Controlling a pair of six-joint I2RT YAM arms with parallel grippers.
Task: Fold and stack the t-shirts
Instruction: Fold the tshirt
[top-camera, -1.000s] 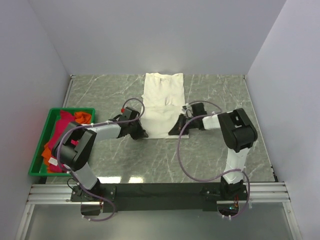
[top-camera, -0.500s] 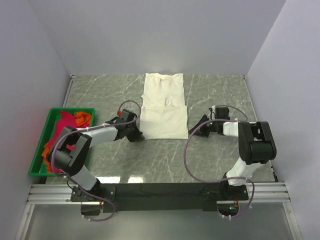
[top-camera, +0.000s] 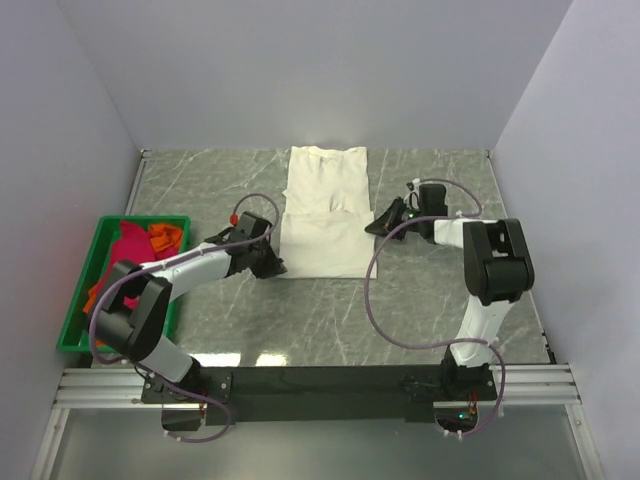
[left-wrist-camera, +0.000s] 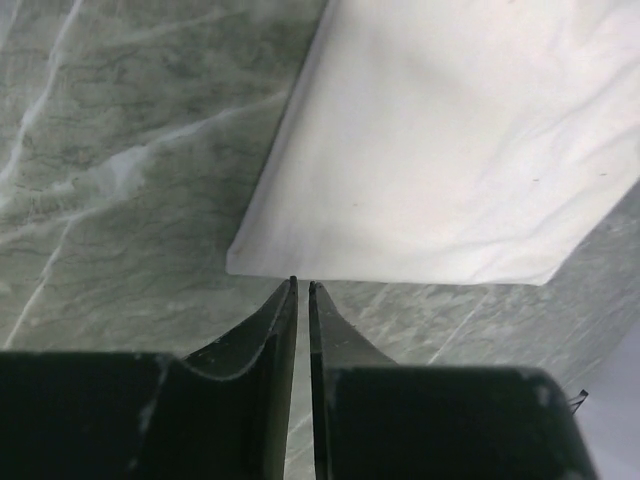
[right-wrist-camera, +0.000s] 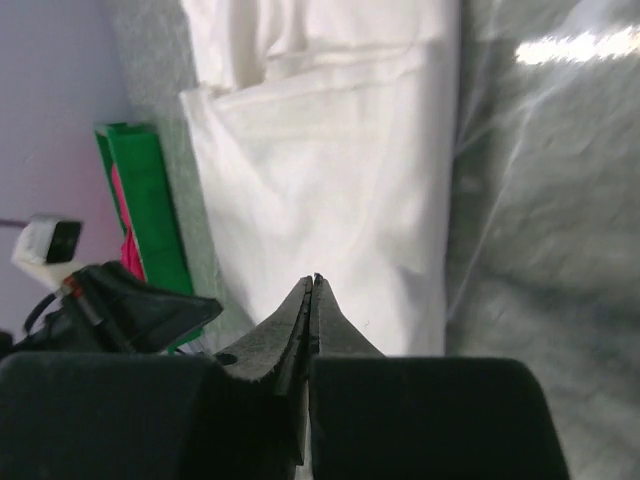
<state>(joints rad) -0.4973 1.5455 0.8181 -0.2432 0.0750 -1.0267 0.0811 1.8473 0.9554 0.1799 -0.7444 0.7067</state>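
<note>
A large cream cotton t-shirt (top-camera: 325, 215) lies flat in the middle of the grey-green marble-patterned table (top-camera: 430, 290), folded into a long narrow strip that runs away from the arms; its near half is a doubled rectangular panel, slightly wider than the far half, with a cross edge about halfway up the strip; in the left wrist view the cloth (left-wrist-camera: 440, 150) shows a clean straight near edge and a square corner; in the right wrist view it (right-wrist-camera: 330, 170) fills the centre, with a loose crease at the far end.

The left gripper (top-camera: 274, 268) sits low at the near left corner of the shirt; seen from its own camera, the left gripper (left-wrist-camera: 302, 290) has its two dark fingers parted by only a thin slit, with nothing between them, and the tips are right at the shirt's near edge beside the corner; actual contact with the cloth cannot be told.

The right gripper (top-camera: 374, 227) reaches in from the right side towards the shirt's right edge, about level with the cross edge; from its wrist, the right gripper (right-wrist-camera: 313, 282) has its fingers pressed together and holds nothing; the tips point over the cream cloth.

A green plastic crate (top-camera: 140, 218) stands at the left edge of the table, well apart from the cream shirt; a crumpled crimson-pink t-shirt (top-camera: 125, 250) and an orange t-shirt (top-camera: 163, 235) lie bundled inside it.
</note>
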